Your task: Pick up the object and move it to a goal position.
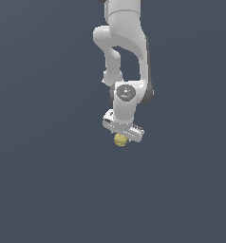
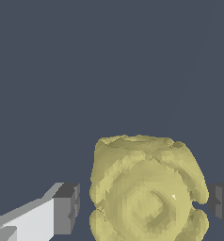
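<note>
Right now the gripper [image 1: 123, 134] is reaching straight down from the white arm [image 1: 127, 42], and its jaws are standing apart with the object [image 1: 120, 140] sitting between them. In the wrist view the two dark finger pads [image 2: 67, 209] are flanking the dull-yellow, bumpy ball [image 2: 147, 190]; the pad on one side is showing a clear gap to it, while the other pad is sitting just beside it, and whether that one is touching is hard to tell. So the hand is spread wide and not yet clamping anything. This placement is making sense as a judgement: the fingers are straddling the ball so that closing would catch it across its middle, and the knobbly surface may be giving the pads an uneven seat. Beyond the hand, the ground [image 1: 43, 190] is spreading out as a flat, featureless slate-blue plane, with no marker for the goal showing in either view.
</note>
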Robot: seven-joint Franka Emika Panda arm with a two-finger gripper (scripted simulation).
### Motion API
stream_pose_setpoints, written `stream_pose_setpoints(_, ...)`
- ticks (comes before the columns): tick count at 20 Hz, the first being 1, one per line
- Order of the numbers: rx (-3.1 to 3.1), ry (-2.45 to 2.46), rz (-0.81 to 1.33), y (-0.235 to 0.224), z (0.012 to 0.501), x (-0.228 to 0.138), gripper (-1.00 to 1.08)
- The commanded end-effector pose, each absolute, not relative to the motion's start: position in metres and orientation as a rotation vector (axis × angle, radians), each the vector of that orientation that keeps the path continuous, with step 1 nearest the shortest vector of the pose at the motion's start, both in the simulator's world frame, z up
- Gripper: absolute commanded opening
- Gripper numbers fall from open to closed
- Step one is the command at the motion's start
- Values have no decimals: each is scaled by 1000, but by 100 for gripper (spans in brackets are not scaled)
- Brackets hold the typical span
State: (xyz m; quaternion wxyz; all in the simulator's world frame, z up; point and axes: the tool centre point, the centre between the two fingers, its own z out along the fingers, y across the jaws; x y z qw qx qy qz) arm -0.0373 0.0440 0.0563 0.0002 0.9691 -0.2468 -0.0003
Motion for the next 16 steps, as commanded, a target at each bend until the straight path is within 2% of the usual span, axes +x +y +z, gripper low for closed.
stream_pose_setpoints(1, 3044, -777, 0, 44, 46, -37, 100)
stream_pose_setpoints(6, 3044, -778, 0, 44, 40, -36, 100)
stream_pose_setpoints(7, 3044, -778, 0, 44, 40, -36, -100)
stream_pose_setpoints(16, 3044, -778, 0, 44, 40, -36, -100)
